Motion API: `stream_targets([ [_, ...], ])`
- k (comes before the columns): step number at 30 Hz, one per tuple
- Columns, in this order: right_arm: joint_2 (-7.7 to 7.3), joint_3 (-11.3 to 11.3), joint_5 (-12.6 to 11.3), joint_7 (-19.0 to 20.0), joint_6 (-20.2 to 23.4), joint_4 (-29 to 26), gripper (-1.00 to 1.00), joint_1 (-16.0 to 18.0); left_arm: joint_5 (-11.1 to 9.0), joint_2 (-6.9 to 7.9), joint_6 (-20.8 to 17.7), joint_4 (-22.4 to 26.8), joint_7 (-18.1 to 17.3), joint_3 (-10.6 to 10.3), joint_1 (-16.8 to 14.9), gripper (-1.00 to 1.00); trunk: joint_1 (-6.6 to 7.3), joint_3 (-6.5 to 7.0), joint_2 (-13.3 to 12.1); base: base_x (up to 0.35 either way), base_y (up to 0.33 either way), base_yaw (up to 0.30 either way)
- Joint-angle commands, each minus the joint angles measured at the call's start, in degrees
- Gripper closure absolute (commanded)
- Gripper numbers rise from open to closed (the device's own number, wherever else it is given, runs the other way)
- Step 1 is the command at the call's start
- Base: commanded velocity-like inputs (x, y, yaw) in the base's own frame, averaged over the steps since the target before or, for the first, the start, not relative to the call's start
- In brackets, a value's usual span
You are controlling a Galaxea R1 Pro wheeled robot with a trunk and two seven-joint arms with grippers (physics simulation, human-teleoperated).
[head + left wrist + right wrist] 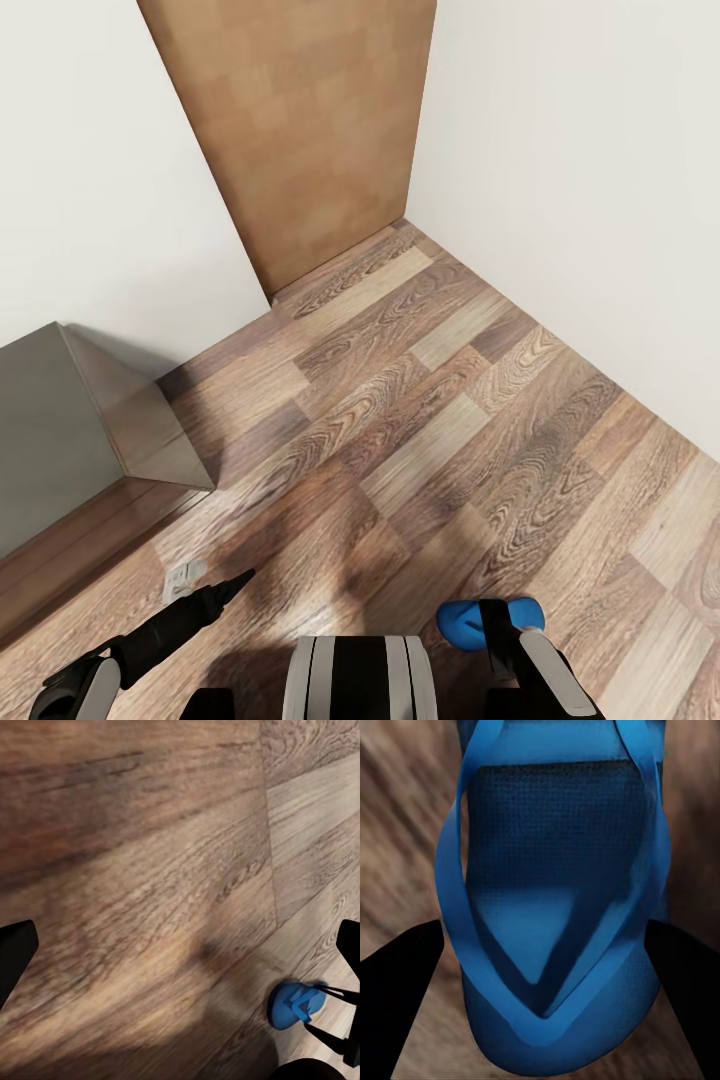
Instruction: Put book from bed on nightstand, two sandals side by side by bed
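Bright blue flat flip-flop sandal [556,907] fills centre of right wrist view, held between right gripper [544,967] fingers, off wood-plank floor [420,400]. Judged light, flexible, rubbery; sole-edge pinch suits. Left gripper [180,952] wide, empty, lower-left head frame.

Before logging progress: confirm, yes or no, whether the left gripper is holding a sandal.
No: the left gripper hangs bare over the wood floor, while the blue sandal sits at the right gripper.

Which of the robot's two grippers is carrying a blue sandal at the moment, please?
The right gripper: a blue sandal sits between its fingers. The left gripper hangs over bare floor with nothing between its fingers.
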State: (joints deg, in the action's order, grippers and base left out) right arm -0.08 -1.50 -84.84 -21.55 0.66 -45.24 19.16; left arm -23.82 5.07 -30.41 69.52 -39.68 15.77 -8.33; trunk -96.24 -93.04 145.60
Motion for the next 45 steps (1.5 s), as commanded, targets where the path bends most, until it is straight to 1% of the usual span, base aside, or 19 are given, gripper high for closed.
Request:
stream_targets([
  [1,-0.01,-0.1,-0.2,-0.2,0.0,-0.1,1.00,0.0,-0.3,-0.01,-0.4,0.0,-0.1,0.1,0.0,-1.00,0.00,-0.03,0.0,0.000,0.000,0.000],
  [19,-0.01,-0.1,-0.2,-0.3,0.0,-0.1,1.00,0.0,-0.3,0.00,-0.4,0.0,-0.1,0.1,0.0,-1.00,0.00,-0.03,0.0,0.000,0.000,0.000],
  [25,-0.01,-0.1,-0.2,-0.3,0.0,-0.1,1.00,0.0,-0.3,-0.04,-0.5,0.0,-0.1,0.1,0.0,-1.00,0.16,1.30,-0.1,0.000,0.000,0.000],
  [28,-0.01,-0.1,-0.2,-0.3,0.0,-0.1,1.00,0.0,-0.3,0.01,-0.5,0.0,-0.1,0.1,0.0,-1.00,0.16,1.30,-0.1,0.000,0.000,0.000],
  [45,-0.01,0.1,-0.1,-0.4,0.1,-0.2,1.00,0.0,-0.3,-0.05,-0.5,0.0,0.0,0.0,0.0,-1.00,0.60,5.07,-0.3,0.000,0.000,0.000],
])
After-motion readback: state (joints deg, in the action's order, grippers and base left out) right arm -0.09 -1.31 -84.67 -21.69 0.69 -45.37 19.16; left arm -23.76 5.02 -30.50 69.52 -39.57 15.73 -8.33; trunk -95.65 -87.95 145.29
